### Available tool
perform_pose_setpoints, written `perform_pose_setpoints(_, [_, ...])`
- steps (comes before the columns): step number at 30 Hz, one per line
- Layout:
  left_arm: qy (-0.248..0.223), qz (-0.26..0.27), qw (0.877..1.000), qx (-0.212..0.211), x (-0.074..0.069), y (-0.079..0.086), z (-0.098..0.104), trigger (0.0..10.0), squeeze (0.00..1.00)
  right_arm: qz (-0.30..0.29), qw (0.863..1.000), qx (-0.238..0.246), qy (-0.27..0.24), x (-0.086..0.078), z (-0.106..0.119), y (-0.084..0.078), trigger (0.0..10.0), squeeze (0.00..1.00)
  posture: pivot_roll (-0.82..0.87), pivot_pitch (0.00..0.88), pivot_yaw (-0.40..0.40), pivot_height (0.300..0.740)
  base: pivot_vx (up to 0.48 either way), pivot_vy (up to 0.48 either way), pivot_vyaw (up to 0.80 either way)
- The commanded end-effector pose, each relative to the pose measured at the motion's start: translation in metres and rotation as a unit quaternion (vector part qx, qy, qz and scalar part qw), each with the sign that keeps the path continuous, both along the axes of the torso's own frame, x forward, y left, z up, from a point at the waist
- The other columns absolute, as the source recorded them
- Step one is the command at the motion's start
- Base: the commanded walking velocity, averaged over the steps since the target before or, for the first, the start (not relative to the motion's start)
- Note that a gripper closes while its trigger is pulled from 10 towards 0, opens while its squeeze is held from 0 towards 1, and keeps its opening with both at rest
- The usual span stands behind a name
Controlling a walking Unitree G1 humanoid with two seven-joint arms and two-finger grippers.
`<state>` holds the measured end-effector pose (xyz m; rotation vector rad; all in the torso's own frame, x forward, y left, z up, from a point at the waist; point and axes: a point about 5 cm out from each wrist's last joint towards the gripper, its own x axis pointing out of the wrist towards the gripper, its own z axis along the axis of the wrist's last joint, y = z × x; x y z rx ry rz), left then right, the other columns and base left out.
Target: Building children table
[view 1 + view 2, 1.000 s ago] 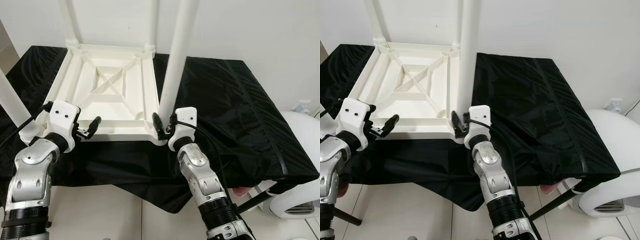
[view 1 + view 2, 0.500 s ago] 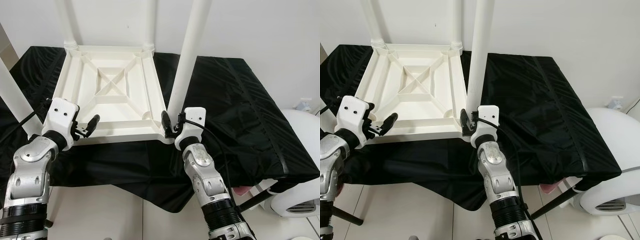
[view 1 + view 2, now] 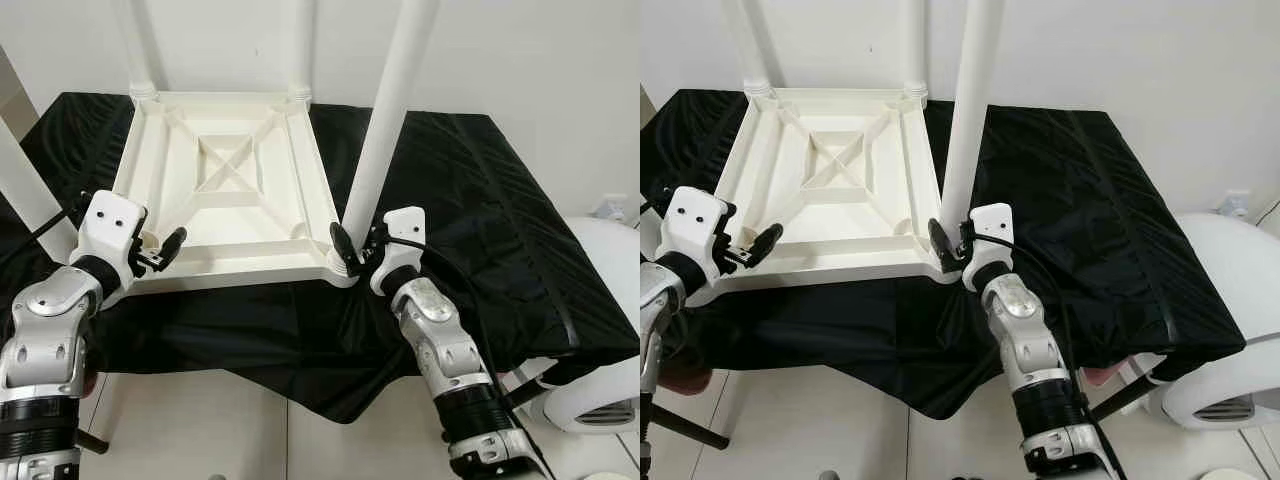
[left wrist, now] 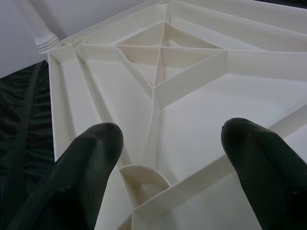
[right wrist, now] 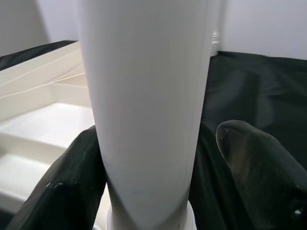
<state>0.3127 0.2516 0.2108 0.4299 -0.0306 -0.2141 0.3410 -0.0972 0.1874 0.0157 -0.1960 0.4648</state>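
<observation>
Upturned white children's table [image 3: 225, 190] lying on a black cloth [image 3: 470, 200], legs pointing up.

Right gripper [image 3: 350, 250] at the table's near right corner, fingers spread around the base of the leg [image 3: 385, 120], one pad touching it; left gripper [image 3: 165, 248] at the near left corner, fingers [image 4: 91, 158] apart over the ribbed underside [image 4: 144, 177], holding nothing.

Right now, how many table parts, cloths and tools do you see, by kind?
White round plastic table legs: 4
White ribbed plastic tabletop, upside down: 1
Black cloth: 1
Robot tools, left tool and right tool: 2
Total: 8
</observation>
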Motion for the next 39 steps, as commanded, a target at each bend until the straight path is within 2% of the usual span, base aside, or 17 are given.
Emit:
perform_pose_setpoints(1, [-0.034, 0.074, 0.997, 0.007, -0.004, 0.022, 0.009, 10.0, 0.00, 0.004, 1.000, 0.002, 0.029, 0.002, -0.008, -0.012, 10.0, 0.00, -0.03, 0.145, -0.022, 0.740, 0.000, 0.000, 0.00])
perform_pose_setpoints(2, [-0.035, 0.075, 0.997, 0.008, -0.004, 0.022, 0.009, 10.0, 0.00, 0.005, 1.000, 0.000, 0.026, 0.004, -0.007, -0.013, 6.3, 0.00, -0.03, 0.143, -0.025, 0.740, 0.000, 0.000, 0.00])
perform_pose_setpoints(3, [-0.035, 0.075, 0.997, 0.008, -0.004, 0.022, 0.009, 10.0, 0.00, 0.005, 1.000, 0.000, 0.026, 0.004, -0.007, -0.013, 6.3, 0.00, -0.03, 0.143, -0.025, 0.740, 0.000, 0.000, 0.00])
perform_pose_setpoints(4, [-0.036, 0.075, 0.997, 0.007, -0.005, 0.022, 0.009, 10.0, 0.00, 0.001, 1.000, -0.006, 0.023, 0.007, -0.006, -0.016, 4.7, 0.00, -0.02, 0.143, -0.030, 0.740, 0.000, 0.000, 0.00])
perform_pose_setpoints(5, [-0.036, 0.075, 0.996, 0.009, -0.006, 0.022, 0.009, 10.0, 0.00, -0.002, 1.000, -0.008, 0.021, 0.009, -0.005, -0.019, 0.0, 0.00, -0.02, 0.144, -0.031, 0.740, 0.000, 0.000, 0.00])
perform_pose_setpoints(18, [-0.032, 0.077, 0.996, 0.013, -0.007, 0.025, 0.007, 10.0, 0.00, -0.045, 0.999, -0.010, -0.004, 0.008, 0.004, -0.045, 0.0, 0.00, -0.03, 0.161, -0.020, 0.740, 0.000, 0.000, 0.00])
perform_pose_setpoints(19, [-0.031, 0.076, 0.997, 0.011, -0.006, 0.025, 0.006, 10.0, 0.00, -0.058, 0.998, -0.009, -0.010, 0.005, 0.006, -0.052, 0.0, 0.00, -0.04, 0.163, -0.015, 0.740, 0.000, 0.000, 0.00])
perform_pose_setpoints(20, [-0.031, 0.076, 0.997, 0.011, -0.006, 0.025, 0.006, 10.0, 0.00, -0.058, 0.998, -0.009, -0.010, 0.005, 0.006, -0.052, 0.0, 0.00, -0.04, 0.163, -0.015, 0.740, 0.000, 0.000, 0.00])
perform_pose_setpoints(24, [-0.026, 0.068, 0.997, 0.013, -0.002, 0.023, 0.005, 10.0, 0.00, -0.122, 0.992, -0.008, -0.035, -0.006, 0.012, -0.082, 0.0, 0.00, -0.06, 0.169, 0.002, 0.740, 0.000, 0.000, 0.00])
perform_pose_setpoints(25, [-0.026, 0.068, 0.997, 0.013, -0.002, 0.023, 0.005, 10.0, 0.00, -0.122, 0.992, -0.008, -0.035, -0.006, 0.012, -0.082, 0.0, 0.00, -0.06, 0.169, 0.002, 0.740, 0.000, 0.000, 0.00])
perform_pose_setpoints(27, [-0.025, 0.065, 0.998, 0.013, -0.001, 0.022, 0.005, 10.0, 0.00, -0.162, 0.986, -0.003, -0.046, -0.012, 0.014, -0.095, 0.0, 0.00, -0.06, 0.173, 0.010, 0.740, 0.000, 0.000, 0.00])
perform_pose_setpoints(30, [-0.025, 0.060, 0.998, 0.013, 0.001, 0.020, 0.005, 10.0, 0.00, -0.194, 0.979, 0.000, -0.057, -0.018, 0.016, -0.103, 0.0, 0.00, -0.06, 0.177, 0.016, 0.740, 0.000, 0.000, 0.00])
perform_pose_setpoints(39, [-0.021, 0.053, 0.998, 0.016, 0.001, 0.020, 0.004, 10.0, 0.00, -0.234, 0.971, 0.001, -0.057, -0.036, 0.012, -0.114, 0.0, 0.00, -0.07, 0.188, 0.026, 0.740, 0.000, 0.000, 0.00])
